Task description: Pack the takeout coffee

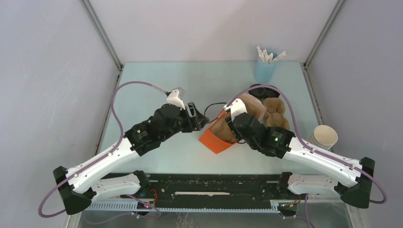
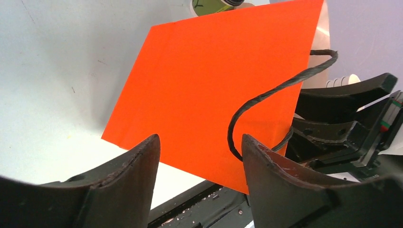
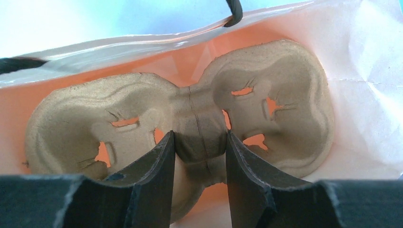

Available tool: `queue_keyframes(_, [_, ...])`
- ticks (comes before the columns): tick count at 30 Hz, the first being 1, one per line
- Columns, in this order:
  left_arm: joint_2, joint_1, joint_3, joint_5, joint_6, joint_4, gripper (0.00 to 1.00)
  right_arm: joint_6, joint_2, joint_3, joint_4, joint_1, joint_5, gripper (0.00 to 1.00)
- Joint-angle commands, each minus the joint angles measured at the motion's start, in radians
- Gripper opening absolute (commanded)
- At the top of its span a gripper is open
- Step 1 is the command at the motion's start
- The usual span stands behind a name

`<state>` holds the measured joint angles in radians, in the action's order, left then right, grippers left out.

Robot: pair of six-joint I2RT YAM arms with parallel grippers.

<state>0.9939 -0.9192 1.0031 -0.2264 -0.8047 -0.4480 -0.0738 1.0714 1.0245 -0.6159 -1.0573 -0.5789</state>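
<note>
The orange paper bag [image 1: 215, 140] stands upright at the table's middle, mouth up. My right gripper [image 3: 200, 135] is inside the bag [image 3: 142, 57], shut on the centre ridge of a brown pulp cup carrier [image 3: 266, 71]. My left gripper [image 2: 199, 138] is open and empty at the bag's outer side [image 2: 214, 85], with the bag's black twisted handle [image 2: 266, 95] by its right finger. The takeout coffee [image 1: 260, 89] stands behind the bag; only its black lid shows in the top view. A sliver of its olive-green side [image 2: 211, 5] shows in the left wrist view.
More brown pulp carriers [image 1: 275, 114] lie right of the bag. A pale blue cup of white sticks [image 1: 264, 69] stands at the back. A stack of lidless cups [image 1: 324, 137] lies at the right edge. Metal frame posts flank the table.
</note>
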Motion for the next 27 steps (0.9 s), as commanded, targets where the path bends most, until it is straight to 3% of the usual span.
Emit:
queue_keyframes(1, [-0.008, 0.017, 0.007, 0.049, 0.024, 0.026, 0.66, 0.058, -0.026, -0.039, 0.145, -0.004, -0.007, 0.33])
queue_keyframes(9, [-0.011, 0.032, -0.025, 0.074, 0.025, 0.046, 0.6, 0.072, -0.034, -0.09, 0.251, 0.042, 0.14, 0.34])
queue_keyframes(21, [-0.012, 0.044, -0.038, 0.091, 0.032, 0.06, 0.58, 0.146, -0.066, -0.123, 0.278, 0.137, 0.33, 0.35])
queue_keyframes(27, [-0.014, 0.046, -0.043, 0.095, 0.032, 0.065, 0.58, 0.139, -0.046, -0.122, 0.284, 0.141, 0.346, 0.47])
